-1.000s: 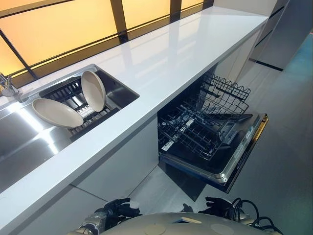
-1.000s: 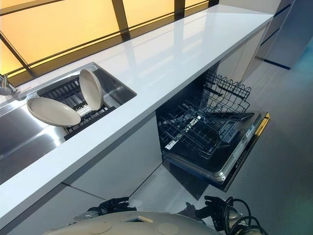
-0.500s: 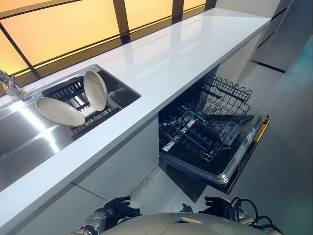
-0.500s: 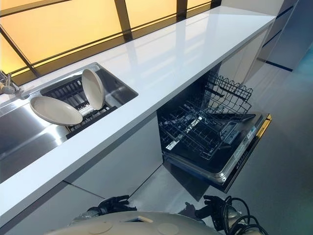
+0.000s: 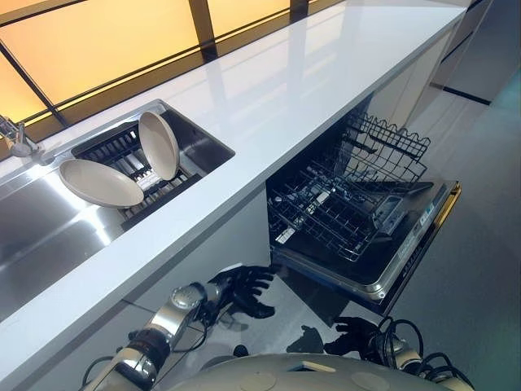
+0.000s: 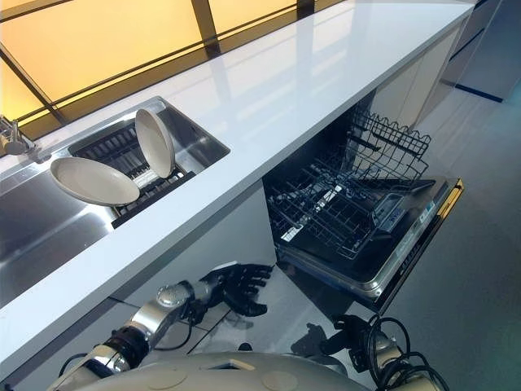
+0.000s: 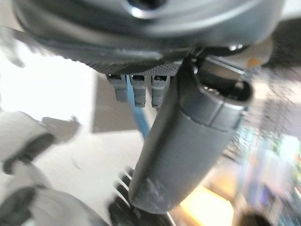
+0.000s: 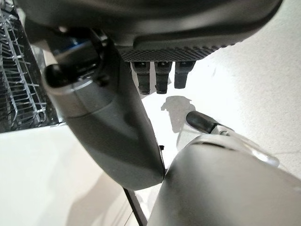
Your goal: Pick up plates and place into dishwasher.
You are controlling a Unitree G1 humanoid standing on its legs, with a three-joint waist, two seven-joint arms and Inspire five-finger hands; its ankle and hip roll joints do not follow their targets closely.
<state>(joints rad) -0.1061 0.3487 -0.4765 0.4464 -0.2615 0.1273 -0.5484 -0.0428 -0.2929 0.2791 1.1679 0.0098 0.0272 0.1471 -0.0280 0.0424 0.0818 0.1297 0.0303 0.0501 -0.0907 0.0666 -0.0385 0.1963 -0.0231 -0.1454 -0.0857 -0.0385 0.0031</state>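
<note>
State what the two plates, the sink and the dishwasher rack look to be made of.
Flat-lying plate and upright plate: likely glazed ceramic or stoneware, going by the smooth cream surface with a soft sheen; melamine cannot be ruled out.
Sink: brushed stainless steel, silver with streaked bright reflections.
Dishwasher rack: thin wire grid, dark, probably coated metal.

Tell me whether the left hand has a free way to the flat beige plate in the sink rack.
Probably yes. The left hand hangs open below the white countertop, holding nothing; nothing covers the flat beige plate, but the arm must rise over the counter edge first.
</note>
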